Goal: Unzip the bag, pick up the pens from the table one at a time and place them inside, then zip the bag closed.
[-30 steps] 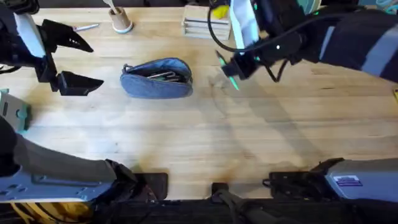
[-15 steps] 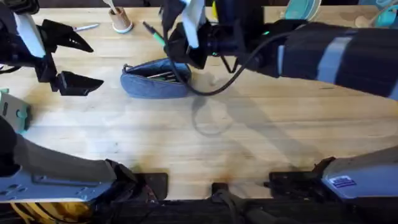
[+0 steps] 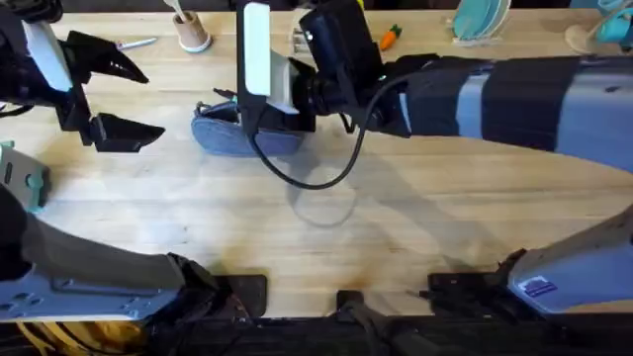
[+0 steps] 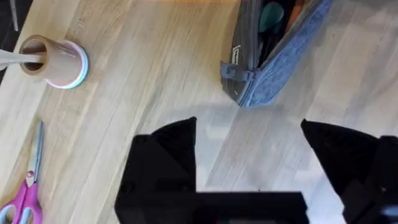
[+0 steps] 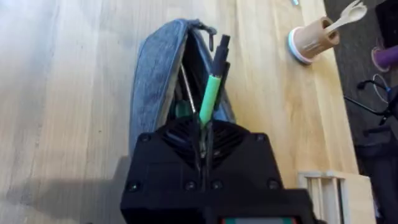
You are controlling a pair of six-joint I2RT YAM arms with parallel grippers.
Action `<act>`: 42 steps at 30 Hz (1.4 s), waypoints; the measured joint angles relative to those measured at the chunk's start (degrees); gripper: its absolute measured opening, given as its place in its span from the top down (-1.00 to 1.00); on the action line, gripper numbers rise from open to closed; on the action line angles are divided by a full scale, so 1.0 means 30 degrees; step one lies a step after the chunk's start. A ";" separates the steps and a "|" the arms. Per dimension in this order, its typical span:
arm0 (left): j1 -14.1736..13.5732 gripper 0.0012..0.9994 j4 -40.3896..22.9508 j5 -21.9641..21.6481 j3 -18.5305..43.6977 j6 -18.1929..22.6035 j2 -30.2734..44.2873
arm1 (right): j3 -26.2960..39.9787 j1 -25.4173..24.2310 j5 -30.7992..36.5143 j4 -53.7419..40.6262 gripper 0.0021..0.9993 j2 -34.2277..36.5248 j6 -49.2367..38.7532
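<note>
The right pincer (image 3: 259, 111) is now above the bag (image 3: 229, 135), a grey-blue pouch lying on the surface (image 3: 396, 218) with its zip open; half a second ago it was further right. The left pincer (image 4: 249, 155) stands open, near the bag's end. From the right wrist, the right pincer clamps a green pen (image 5: 210, 93), dark tip over the opening.

A small brown cup (image 3: 194, 36) with a pale spoon (image 5: 352, 12) inside stands near the far edge. Scissors with pink handles (image 4: 23, 190) lie flat, not far from the cup. A small orange carrot toy (image 3: 391, 38) lies farther right. A teal object (image 3: 479, 18), maybe a plate rack, stands behind. Some light wooden blocks (image 5: 323, 190) sit nearby.
</note>
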 joint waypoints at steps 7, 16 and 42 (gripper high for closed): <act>0.0000 -0.99 -0.0059 0.0000 0.0000 0.0000 0.0000 | 0.0000 0.0000 0.0000 -0.0232 0.94 0.1091 -0.0316; 0.0000 -0.99 -0.0209 0.0000 0.0000 0.0000 0.0000 | 0.0000 0.0007 -0.0007 -0.0240 0.94 0.2383 -0.0331; 0.0000 -0.99 -0.0417 0.0004 0.0000 0.0000 0.0000 | 0.0374 -0.0344 0.0640 -0.1822 -0.99 0.2297 0.6506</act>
